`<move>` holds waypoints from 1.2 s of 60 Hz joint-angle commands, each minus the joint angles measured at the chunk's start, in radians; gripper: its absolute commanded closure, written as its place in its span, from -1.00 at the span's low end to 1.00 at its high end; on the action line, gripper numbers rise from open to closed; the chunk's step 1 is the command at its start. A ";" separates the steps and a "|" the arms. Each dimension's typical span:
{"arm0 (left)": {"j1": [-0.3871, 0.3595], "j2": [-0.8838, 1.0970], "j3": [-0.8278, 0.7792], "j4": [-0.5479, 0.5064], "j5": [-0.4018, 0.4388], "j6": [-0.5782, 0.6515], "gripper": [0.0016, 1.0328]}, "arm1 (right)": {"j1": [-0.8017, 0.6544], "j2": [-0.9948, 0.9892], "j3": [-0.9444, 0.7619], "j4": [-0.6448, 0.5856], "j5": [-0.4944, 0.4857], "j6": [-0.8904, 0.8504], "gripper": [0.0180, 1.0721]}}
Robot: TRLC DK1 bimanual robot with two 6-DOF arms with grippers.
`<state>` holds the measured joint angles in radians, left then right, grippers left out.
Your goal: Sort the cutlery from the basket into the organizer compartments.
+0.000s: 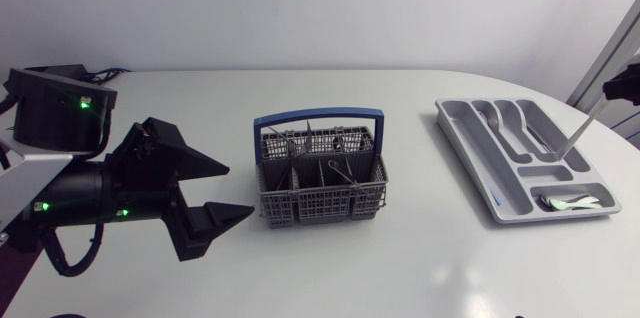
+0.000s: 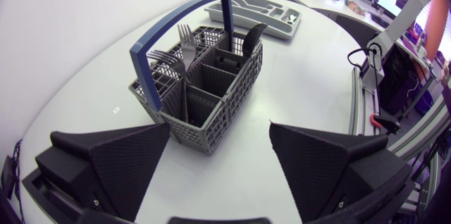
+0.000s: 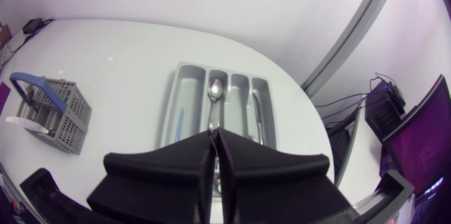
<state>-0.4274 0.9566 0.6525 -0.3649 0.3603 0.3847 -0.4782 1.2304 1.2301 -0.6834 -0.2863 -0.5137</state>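
The grey cutlery basket (image 1: 320,203) with a blue handle stands mid-table; forks (image 2: 180,46) and other cutlery stick up in it. My left gripper (image 1: 235,191) is open, well above the table and just left of the basket, which lies ahead of its spread fingers (image 2: 127,160). The grey organizer (image 1: 520,193) lies at the right with spoons in its compartments. Above it my right gripper (image 3: 215,152) is shut on a spoon (image 3: 215,90), whose bowl hangs over a middle compartment. In the head view the spoon (image 1: 578,135) slants down from the right gripper (image 1: 612,91).
A knife (image 3: 257,115) lies in a long organizer compartment and a blue mark (image 3: 177,122) shows in the outer one. A pale item (image 1: 572,201) rests in the organizer's near end slot. White tabletop separates the basket (image 3: 53,115) from the organizer.
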 commanded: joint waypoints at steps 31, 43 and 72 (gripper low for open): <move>-0.008 0.021 -0.010 0.011 0.002 -0.017 -0.90 | -0.129 0.368 0.235 0.090 0.062 -0.089 0.89; -0.010 0.021 -0.011 0.011 0.002 -0.018 -0.90 | -0.135 0.486 0.327 0.088 0.093 -0.088 0.89; -0.010 0.018 -0.011 0.006 0.002 -0.018 -0.90 | -0.094 0.701 0.473 0.067 0.161 -0.057 0.89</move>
<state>-0.4286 0.9634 0.6525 -0.3645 0.3607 0.3843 -0.5915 1.8893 1.6615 -0.6086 -0.1379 -0.5800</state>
